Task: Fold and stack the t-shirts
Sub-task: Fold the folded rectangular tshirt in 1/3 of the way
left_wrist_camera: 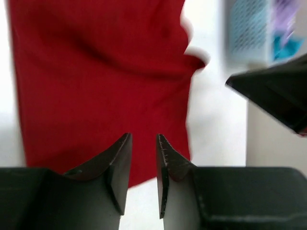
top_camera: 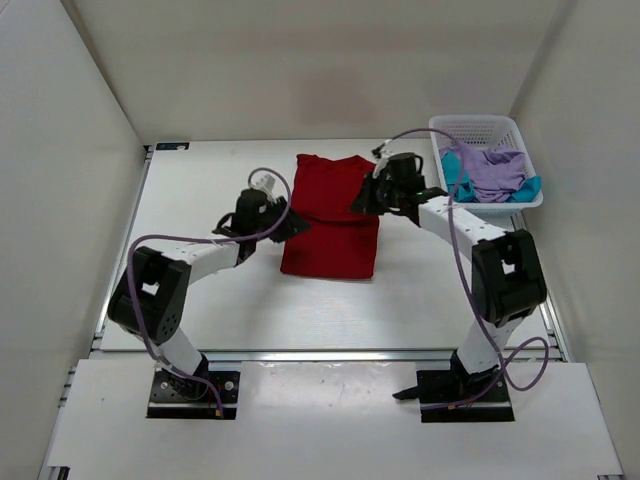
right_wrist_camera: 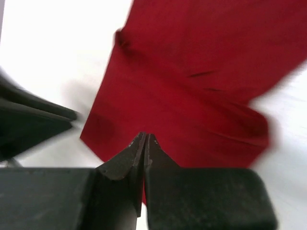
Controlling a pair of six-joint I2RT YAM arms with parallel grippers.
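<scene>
The dark red t-shirt lies folded into a rough rectangle in the middle of the table; it also fills the left wrist view and the right wrist view. My left gripper hovers at the shirt's left edge, its jaws a little apart and empty. My right gripper hovers over the shirt's right edge, jaws pressed together with nothing between them. The lavender purple t-shirt and the teal blue t-shirt lie crumpled in the basket.
A white mesh basket stands at the back right of the table. White walls close in the table on the left, back and right.
</scene>
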